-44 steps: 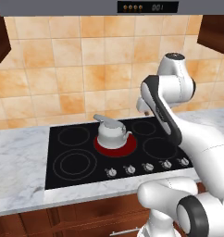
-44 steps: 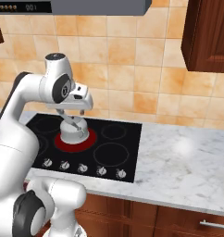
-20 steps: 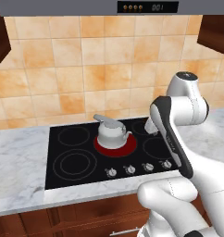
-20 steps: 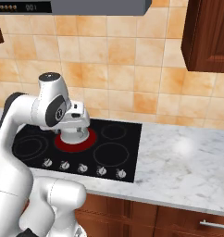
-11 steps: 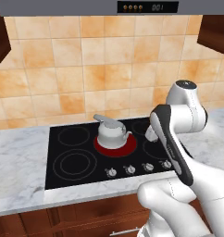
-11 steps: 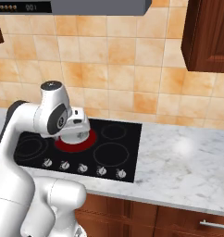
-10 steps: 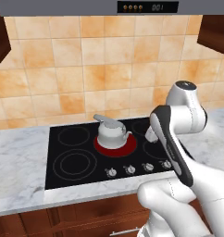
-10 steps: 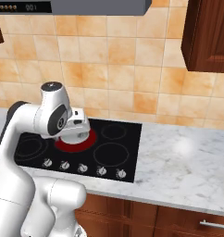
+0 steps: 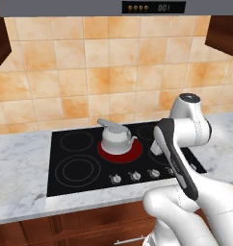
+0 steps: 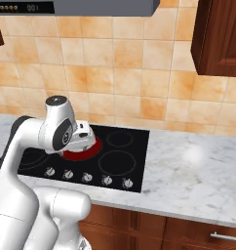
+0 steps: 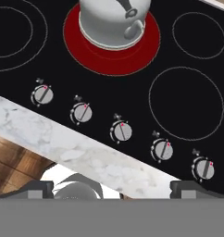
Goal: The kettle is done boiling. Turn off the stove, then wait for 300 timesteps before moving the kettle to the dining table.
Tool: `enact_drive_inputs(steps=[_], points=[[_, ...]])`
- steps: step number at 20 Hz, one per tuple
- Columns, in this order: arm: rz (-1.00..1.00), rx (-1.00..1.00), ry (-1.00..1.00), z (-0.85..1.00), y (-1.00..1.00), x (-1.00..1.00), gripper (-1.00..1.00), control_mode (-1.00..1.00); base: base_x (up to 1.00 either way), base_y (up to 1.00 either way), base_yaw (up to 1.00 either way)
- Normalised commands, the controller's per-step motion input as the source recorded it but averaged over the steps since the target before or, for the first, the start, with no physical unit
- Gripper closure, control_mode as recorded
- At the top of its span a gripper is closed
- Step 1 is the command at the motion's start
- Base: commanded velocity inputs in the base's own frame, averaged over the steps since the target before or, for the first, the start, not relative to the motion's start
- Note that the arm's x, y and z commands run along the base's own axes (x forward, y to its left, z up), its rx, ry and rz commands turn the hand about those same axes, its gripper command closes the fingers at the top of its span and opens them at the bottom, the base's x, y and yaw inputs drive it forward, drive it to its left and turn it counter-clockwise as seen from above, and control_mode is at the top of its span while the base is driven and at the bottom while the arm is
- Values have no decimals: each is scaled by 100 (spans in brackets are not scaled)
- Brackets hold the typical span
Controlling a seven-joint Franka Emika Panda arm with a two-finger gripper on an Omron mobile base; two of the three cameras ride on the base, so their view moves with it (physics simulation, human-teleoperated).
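the kettle [image 9: 117,138] sits on the glowing red middle burner [image 11: 112,51] of the stove [image 9: 75,169]. the gripper [image 11: 112,187] hangs above the near knobs [image 11: 121,131], fingers apart.

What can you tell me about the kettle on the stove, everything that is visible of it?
The kettle is small, squat and rounded, of silver-grey metal, with a curved handle on top and a short spout. It stands upright on the stove, a flat black glass cooktop, on the middle burner, which glows red beneath it. Nothing else touches it. In the hand view it lies beyond the row of silver knobs, with the hand apart from it.
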Motion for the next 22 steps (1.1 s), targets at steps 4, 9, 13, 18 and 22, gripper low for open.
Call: enact_drive_inputs(steps=[4, 9, 13, 18, 22], points=[[5, 0, 0, -35, -4, 6, -100, -100, 0, 0, 0], [4, 0, 0, -29, -5, 9, -100, -100, 0, 0, 0], [3, 0, 2, -23, -3, 11, -100, -100, 0, 0, 0], [0, 0, 4, -21, -7, 11, -100, -100, 0, 0, 0], [0, 0, 6, -23, -4, 10, -100, -100, 0, 0, 0]])
